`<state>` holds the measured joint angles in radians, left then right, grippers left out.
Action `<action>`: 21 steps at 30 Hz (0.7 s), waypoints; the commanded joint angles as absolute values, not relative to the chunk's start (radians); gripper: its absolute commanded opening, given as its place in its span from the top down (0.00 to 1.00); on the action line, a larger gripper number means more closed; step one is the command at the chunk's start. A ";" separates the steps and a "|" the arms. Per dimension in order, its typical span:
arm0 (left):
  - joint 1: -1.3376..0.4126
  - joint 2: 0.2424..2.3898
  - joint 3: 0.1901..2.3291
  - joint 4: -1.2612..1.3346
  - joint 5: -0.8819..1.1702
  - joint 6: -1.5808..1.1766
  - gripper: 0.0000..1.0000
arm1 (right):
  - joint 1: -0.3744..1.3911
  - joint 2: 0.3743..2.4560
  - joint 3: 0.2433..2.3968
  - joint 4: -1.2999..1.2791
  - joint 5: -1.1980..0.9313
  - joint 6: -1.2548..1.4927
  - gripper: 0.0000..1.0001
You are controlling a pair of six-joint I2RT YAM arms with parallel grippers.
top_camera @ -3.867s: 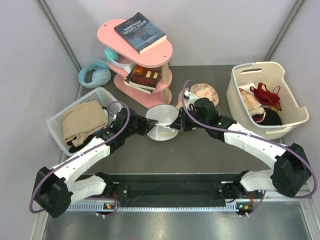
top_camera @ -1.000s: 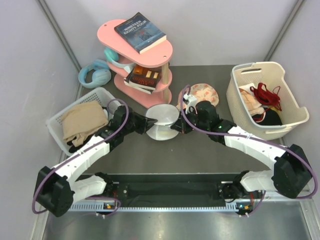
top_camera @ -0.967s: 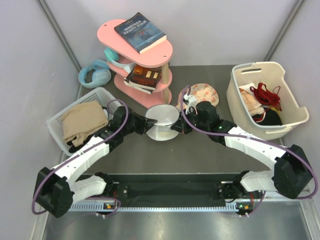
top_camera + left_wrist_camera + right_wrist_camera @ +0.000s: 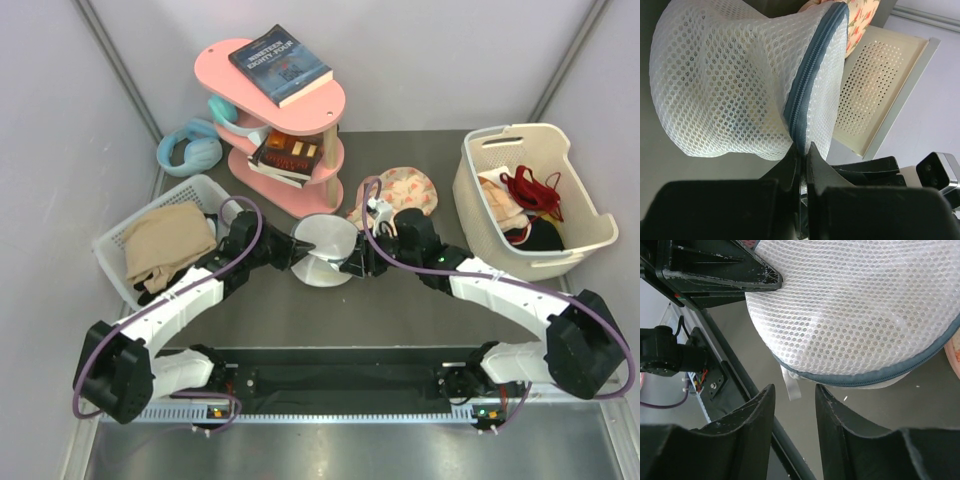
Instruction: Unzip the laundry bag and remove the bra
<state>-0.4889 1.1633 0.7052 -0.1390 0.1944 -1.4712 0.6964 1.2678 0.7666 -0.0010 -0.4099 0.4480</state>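
The laundry bag [image 4: 325, 243] is a round white mesh bag with a grey-blue zip [image 4: 814, 75] around its rim, held between both arms at mid-table. My left gripper [image 4: 295, 253] is shut on the bag's zip seam [image 4: 801, 150] at its left edge. My right gripper [image 4: 355, 263] is open at the bag's near right rim. In the right wrist view [image 4: 795, 391] its jaws stand apart, and a small white tab [image 4: 791, 385] hangs from the zip just ahead of them. The bag fills the upper right of that view [image 4: 860, 305]. The bra is hidden.
A pink three-tier shelf [image 4: 318, 108] with books stands behind the bag, with blue headphones [image 4: 188, 150] to its left. A white basket [image 4: 205, 190] with beige cloth is on the left. A cream basket [image 4: 470, 195] holding a red garment is on the right. A peach floral piece [image 4: 408, 188] lies behind my right arm.
The bag has kept much the same round shape. My right gripper has moved nearer, to the bag's near rim, uncovering more of the peach floral piece.
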 commanded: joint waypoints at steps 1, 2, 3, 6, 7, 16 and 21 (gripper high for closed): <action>-0.485 1.167 0.745 -0.067 0.206 -1.482 1.00 | 0.701 1.278 0.769 0.069 -0.417 0.463 0.63; -0.486 1.172 0.749 -0.067 0.215 -1.482 1.00 | 0.701 1.278 0.770 0.072 -0.410 0.463 0.64; -0.486 1.173 0.749 -0.066 0.218 -1.482 1.00 | 0.701 1.281 0.770 0.074 -0.399 0.471 0.64; -0.486 1.172 0.752 -0.067 0.219 -1.483 1.00 | 0.701 1.284 0.775 0.097 -0.387 0.483 0.66; -0.486 1.169 0.750 -0.069 0.218 -1.485 1.00 | 0.700 1.285 0.776 0.098 -0.382 0.483 0.67; -0.486 1.151 0.747 -0.075 0.209 -1.494 1.00 | 0.701 1.285 0.770 0.075 -0.295 0.499 0.70; -0.488 1.141 0.742 -0.081 0.207 -1.500 1.00 | 0.706 1.310 0.791 0.083 -0.279 0.491 0.73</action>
<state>-0.4889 1.1717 0.7055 -0.1268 0.2008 -1.4868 0.6983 1.2922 0.7662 0.0341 -0.3225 0.4950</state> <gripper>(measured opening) 0.040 0.276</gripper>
